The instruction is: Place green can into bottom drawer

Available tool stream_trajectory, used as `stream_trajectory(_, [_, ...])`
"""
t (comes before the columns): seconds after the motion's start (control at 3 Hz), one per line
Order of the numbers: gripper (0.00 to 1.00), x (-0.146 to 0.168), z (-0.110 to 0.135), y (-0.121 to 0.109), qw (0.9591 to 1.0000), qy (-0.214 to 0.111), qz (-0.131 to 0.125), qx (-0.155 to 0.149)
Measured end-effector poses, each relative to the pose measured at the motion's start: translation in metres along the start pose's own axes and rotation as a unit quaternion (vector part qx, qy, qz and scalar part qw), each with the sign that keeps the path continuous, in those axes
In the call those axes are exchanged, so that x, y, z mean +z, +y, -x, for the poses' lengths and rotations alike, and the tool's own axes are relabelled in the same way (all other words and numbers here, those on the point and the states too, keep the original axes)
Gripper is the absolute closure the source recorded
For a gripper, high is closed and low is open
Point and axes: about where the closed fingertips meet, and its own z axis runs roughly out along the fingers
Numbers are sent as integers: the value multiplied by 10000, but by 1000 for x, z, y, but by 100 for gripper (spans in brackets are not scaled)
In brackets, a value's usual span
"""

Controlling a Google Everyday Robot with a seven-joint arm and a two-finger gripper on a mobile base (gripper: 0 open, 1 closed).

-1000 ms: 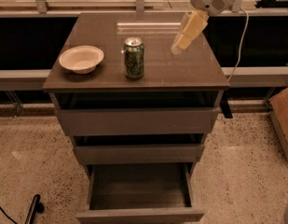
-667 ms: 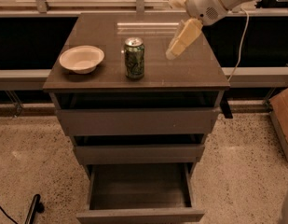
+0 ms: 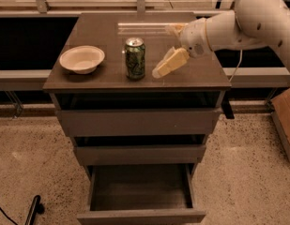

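Note:
The green can (image 3: pixel 134 58) stands upright on the cabinet top (image 3: pixel 191 76), right of the cream bowl. My gripper (image 3: pixel 162 51) hangs just right of the can, low over the top, and holds nothing. Its cream fingers (image 3: pixel 170 63) stand apart, one near the can's right side and one further back. The gripper does not touch the can. The bottom drawer (image 3: pixel 141 216) is pulled out below, and its shallow tray shows nothing inside. The two drawers above it are only slightly out.
A cream bowl (image 3: pixel 81 59) sits on the left of the cabinet top. My white arm (image 3: pixel 248 25) reaches in from the upper right. A rail and window ledge run behind the cabinet. A brown box (image 3: pixel 284 118) stands on the speckled floor at right.
My arm has come down and to the left, bringing the gripper from above the top's right side to just beside the can. The can and the bowl have not moved.

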Motion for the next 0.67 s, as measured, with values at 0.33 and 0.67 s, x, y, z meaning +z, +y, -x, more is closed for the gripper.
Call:
stream_trajectory(0.33, [0, 23, -6, -2, 9974, -628, -255, 263])
stream_trajectory(0.67, [0, 55, -2, -2, 9904, -1264, -134, 542])
